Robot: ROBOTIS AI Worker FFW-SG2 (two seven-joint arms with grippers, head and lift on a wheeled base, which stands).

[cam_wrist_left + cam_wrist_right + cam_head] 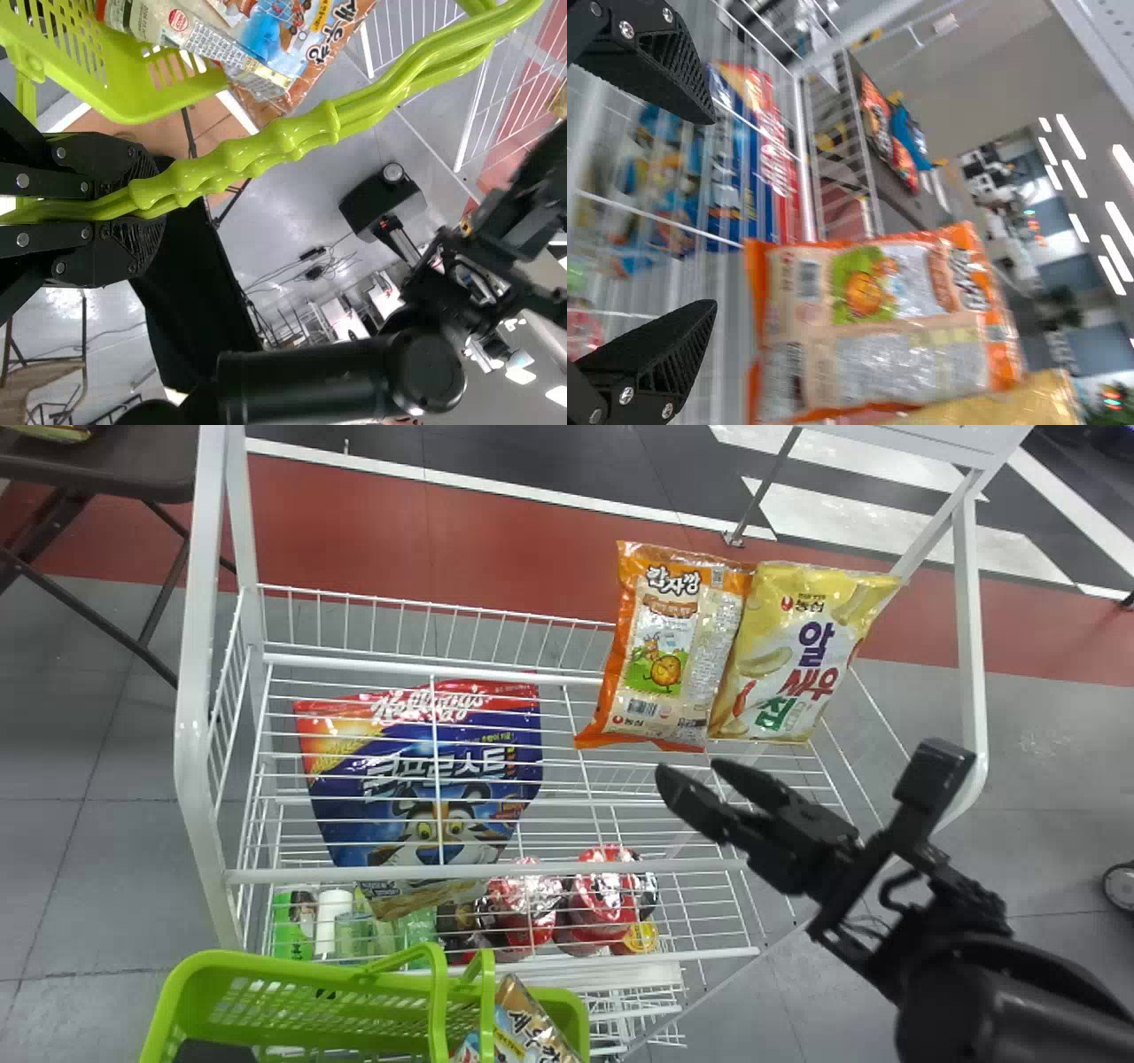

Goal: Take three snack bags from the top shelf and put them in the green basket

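Observation:
In the head view my right gripper (695,772) is open, in front of and to the right of the orange snack bag (678,646). A yellow snack bag (788,655) stands right beside it on the top shelf (567,679). From the right wrist, the orange bag (873,323) lies beyond the spread, empty fingers of the right gripper (713,212). The green basket (301,1001) holds a snack bag (532,1035) at the bottom edge. In the left wrist view the left gripper (152,205) is shut on the green basket's handle (292,142).
A blue and red cereal bag (434,779) shows through the wire bars at the left of the rack. Cups and bottles (523,903) stand lower down. White posts (190,691) frame the rack, and a brown table (115,465) stands at the far left.

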